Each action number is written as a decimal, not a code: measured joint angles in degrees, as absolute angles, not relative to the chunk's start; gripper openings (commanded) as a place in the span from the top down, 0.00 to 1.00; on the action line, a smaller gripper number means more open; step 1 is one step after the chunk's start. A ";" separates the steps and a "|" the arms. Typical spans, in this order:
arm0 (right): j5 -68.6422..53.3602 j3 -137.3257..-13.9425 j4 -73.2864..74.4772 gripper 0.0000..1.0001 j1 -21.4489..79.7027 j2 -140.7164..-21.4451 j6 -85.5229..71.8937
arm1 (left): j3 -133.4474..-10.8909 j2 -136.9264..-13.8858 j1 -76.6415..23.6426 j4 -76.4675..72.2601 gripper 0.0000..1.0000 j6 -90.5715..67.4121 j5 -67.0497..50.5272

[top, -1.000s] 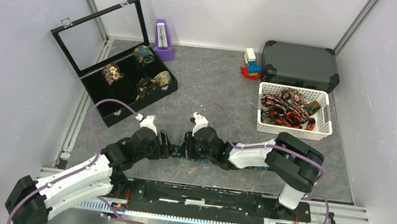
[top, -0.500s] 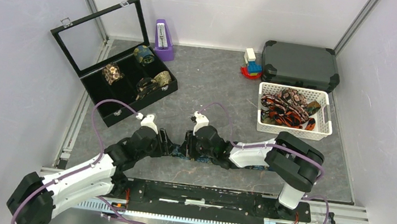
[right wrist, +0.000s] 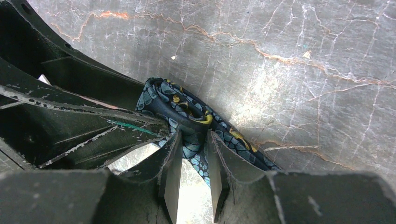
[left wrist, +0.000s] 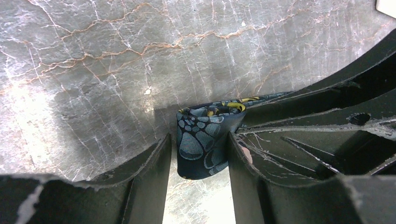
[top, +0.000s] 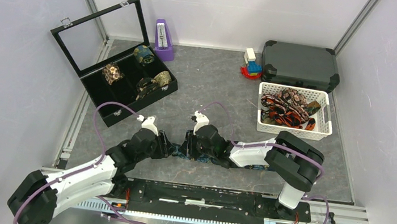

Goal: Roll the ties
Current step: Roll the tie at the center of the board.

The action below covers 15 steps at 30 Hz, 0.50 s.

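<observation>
- Between the fingers of the left pincer sits the rolled end of the navy tie, snug against one finger. Whether it is truly clamped I cannot tell.
- Just behind that roll, the right pincer is clenched on the same tie, whose loose strip trails back under its fingers.
- Both pincers meet tip to tip, low over the marbled table.
- Well off beyond the right pincer, more ties lie heaped in a white basket.
</observation>
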<state>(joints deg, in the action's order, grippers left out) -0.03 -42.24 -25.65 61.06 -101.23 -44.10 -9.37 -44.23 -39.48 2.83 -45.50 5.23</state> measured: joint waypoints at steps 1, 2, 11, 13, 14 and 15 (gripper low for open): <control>-0.05 -42.24 -25.67 0.68 61.06 -101.25 -44.12 | -9.17 -43.97 -39.44 2.76 0.48 -45.50 5.13; -0.08 -42.24 -25.71 0.68 61.06 -101.32 -44.12 | -9.02 -43.72 -39.44 2.68 0.48 -45.50 4.93; -0.21 -42.24 -25.98 0.68 61.01 -101.47 -44.12 | -7.81 -43.51 -39.44 0.10 0.52 -45.50 4.16; -0.21 -42.24 -25.98 0.68 61.01 -101.47 -44.12 | -7.64 -43.62 -39.44 -0.40 0.53 -45.50 4.05; -0.21 -42.26 -25.98 0.68 61.01 -101.47 -44.12 | -7.55 -43.62 -39.44 -0.60 0.54 -45.50 3.99; -0.21 -42.24 -25.98 0.68 61.01 -101.47 -44.12 | -7.51 -43.62 -39.44 -0.71 0.55 -45.50 3.90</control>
<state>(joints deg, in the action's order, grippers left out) -0.21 -42.24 -25.98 61.01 -101.47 -44.12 -7.51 -43.62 -39.44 -0.71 -45.50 3.90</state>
